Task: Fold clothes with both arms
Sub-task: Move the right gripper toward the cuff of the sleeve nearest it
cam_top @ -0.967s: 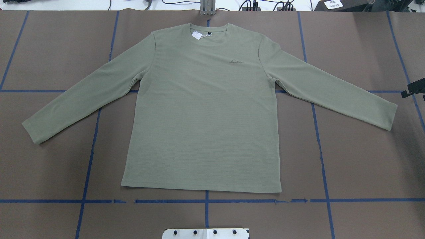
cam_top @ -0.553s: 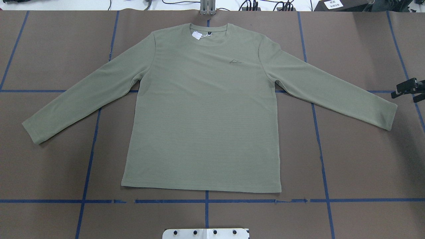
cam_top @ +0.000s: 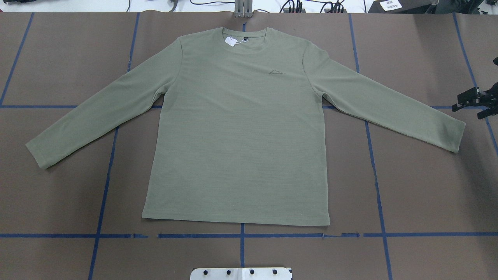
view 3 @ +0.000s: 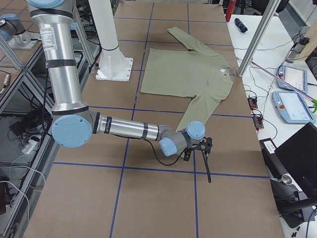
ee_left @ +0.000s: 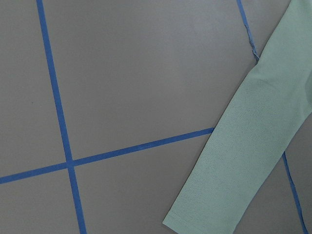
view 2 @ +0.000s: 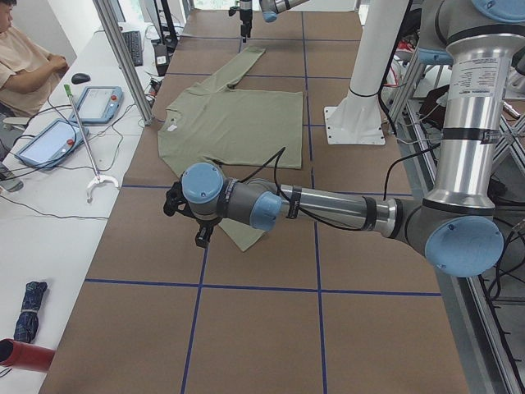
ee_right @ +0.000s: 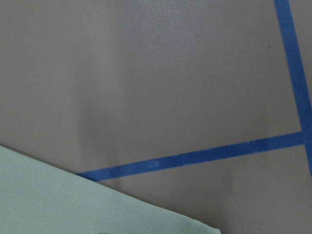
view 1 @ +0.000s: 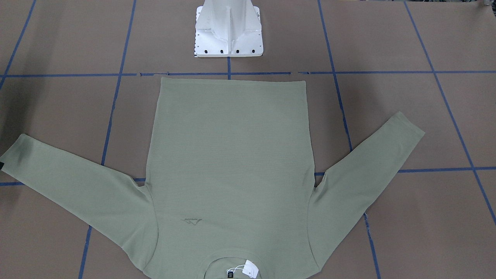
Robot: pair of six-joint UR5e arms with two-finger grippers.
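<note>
Overhead exterior shows the shirt (cam_top: 237, 128) spread flat mid-frame, with no fold begun. The right gripper (cam_top: 469, 105) hovers at the right edge beside one cuff, and the left gripper (view 2: 199, 236) beside the other. Both are spread.

Light is soft and even, falling from above; nothing blows out on the brown counter (cam_top: 428, 186). In the overhead view the shirt (cam_top: 237, 128) throws only a thin dark rim along its hem (cam_top: 237, 222), and a broad faint shadow dims the counter's right side. The front-facing view shows the right gripper's dark fingertip at the cuff (view 1: 11, 155) at its left edge. Both these views are sharp. In the side views an upright pole (view 3: 258, 37) leans outward, a wide-angle effect, and the right arm (view 3: 124, 130) carries bright streaks. The left wrist view is crisp but cool-tinted, so the shirt looks mint. The right wrist view is soft, with a blurred shadow band.
</note>
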